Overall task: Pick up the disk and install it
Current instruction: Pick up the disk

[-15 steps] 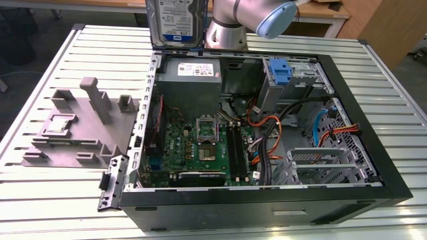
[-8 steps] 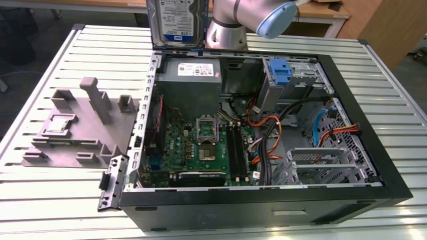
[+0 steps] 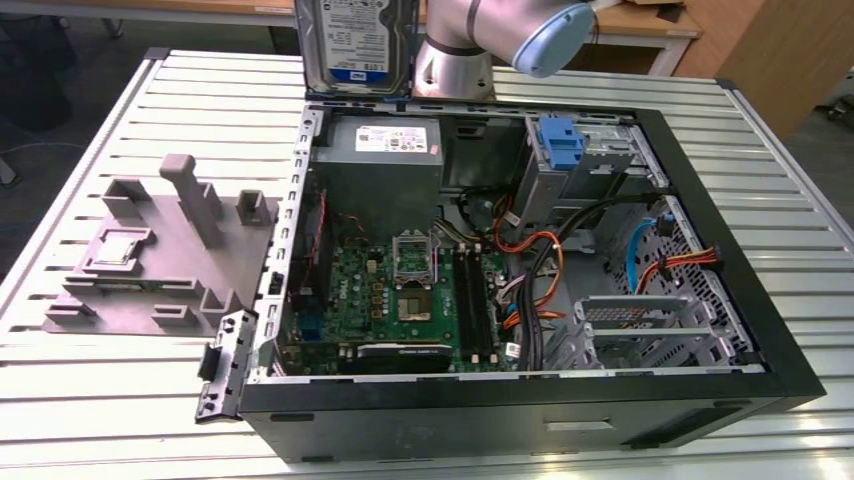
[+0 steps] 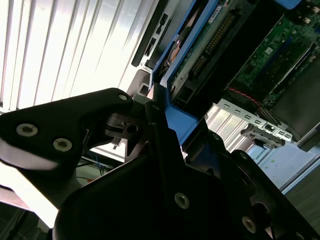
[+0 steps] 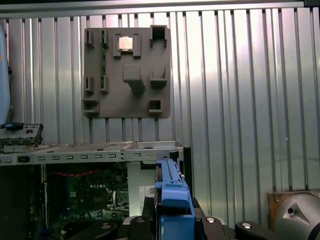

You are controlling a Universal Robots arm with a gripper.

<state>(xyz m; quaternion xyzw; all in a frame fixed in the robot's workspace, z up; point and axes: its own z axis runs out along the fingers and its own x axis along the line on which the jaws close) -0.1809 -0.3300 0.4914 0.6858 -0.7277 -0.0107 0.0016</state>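
My end effector (image 4: 159, 122) is clenched on the disk (image 3: 350, 45), with its black fingers (image 4: 107, 107) pressing either side of the blue bracket (image 5: 173, 197) that frames the drive. In the exterior view the disk hangs upright in the air with its label facing the camera. It is over the far edge of the open case (image 3: 534, 425), just beside my arm (image 3: 501, 35) and clear of the slatted surface (image 3: 120, 400). A grey fixture (image 3: 147, 270) rests on the surface beside the case, on the exterior view's left.
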